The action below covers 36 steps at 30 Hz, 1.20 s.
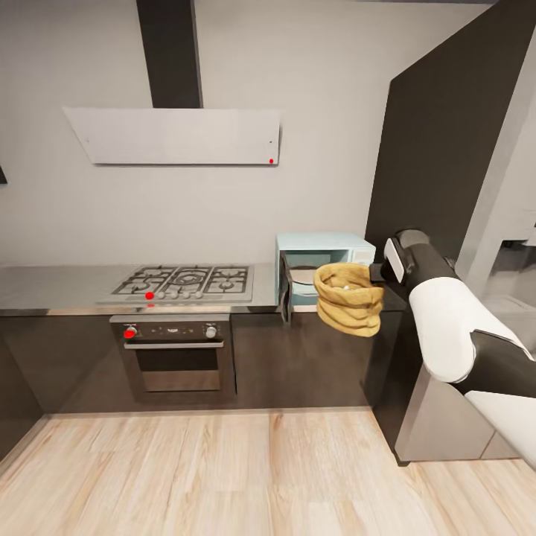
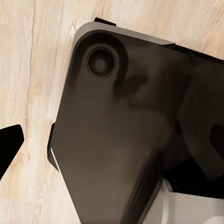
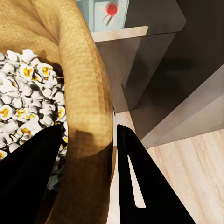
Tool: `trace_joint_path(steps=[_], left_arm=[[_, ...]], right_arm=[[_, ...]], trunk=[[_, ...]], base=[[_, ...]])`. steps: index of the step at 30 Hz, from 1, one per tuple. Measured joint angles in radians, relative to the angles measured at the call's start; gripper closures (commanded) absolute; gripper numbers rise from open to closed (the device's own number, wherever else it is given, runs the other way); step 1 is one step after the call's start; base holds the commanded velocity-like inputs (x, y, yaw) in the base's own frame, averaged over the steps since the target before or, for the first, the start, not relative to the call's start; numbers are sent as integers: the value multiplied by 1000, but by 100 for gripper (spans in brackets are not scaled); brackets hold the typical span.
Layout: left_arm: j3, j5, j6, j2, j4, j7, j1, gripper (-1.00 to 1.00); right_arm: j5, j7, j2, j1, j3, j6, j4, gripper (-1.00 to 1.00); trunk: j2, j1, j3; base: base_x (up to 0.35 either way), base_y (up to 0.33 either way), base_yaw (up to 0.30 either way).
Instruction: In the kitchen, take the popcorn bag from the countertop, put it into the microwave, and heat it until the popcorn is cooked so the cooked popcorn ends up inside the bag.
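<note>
Right arm (image 1: 447, 320) is stretched out toward the microwave (image 1: 325, 268), holding the popcorn bag (image 1: 348, 298) in the air just in front of the microwave's open cavity — bag is clear of the countertop (image 1: 59, 286), hanging past its front edge. Microwave door (image 1: 284, 286) is swung open to the hob side, and the pale-blue box sits at the end of the countertop against the tall dark cabinet (image 1: 447, 149). From the right wrist view, the right gripper (image 3: 88, 154) is clamped on the bag's rolled rim (image 3: 88, 93): one dark finger (image 3: 28, 168) inside the sack, the other (image 3: 140, 182) outside, tan wall pinched between them. Popcorn (image 3: 28, 93) is visible inside the bag — white puffed pieces with yellow centres, piled up near the rim. The microwave's white panel with a red dot (image 3: 111, 8) shows past the bag in that view. On the far side of the microwave from the cabinet: gas hob (image 1: 186, 283) set in the countertop, steel oven (image 1: 177, 353) below it, white hood (image 1: 175, 135) on the wall above. Floor is light wood planks (image 1: 208, 476). Left wrist view shows a dark part of the robot's own body (image 2: 126, 140) over the wood floor, with a black fingertip (image 2: 9, 147) at each side edge; the left gripper is wide apart.
</note>
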Motion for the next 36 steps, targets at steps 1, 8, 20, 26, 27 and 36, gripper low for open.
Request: trace_joint_path(steps=[1,8,20,26,27,36], left_arm=[[-1,0,0,0,0,0,0,-100],[0,1,1,0,1,0,0,-100],[0,2,1,0,1,0,0,-100],[0,2,2,0,1,0,0,-100],[0,2,2,0,1,0,0,-100],[0,0,1,0,1,0,0,-100]], right_arm=[[0,0,0,0,0,0,0,100],[0,3,1,-1,-4,0,0,100],[-7,5,6,-1,-4,0,0,100],[-12,5,2,1,-4,0,15,100],[-13,5,2,2,-4,0,29,100],[-11,5,-2,2,-1,0,163,100]], trunk=[[0,0,0],[0,0,0],[0,0,0],[0,0,0],[0,0,0],[0,0,0]], base=[[261,0,0],[311,0,0],[307,0,0],[306,0,0],[306,0,0],[105,0,0]])
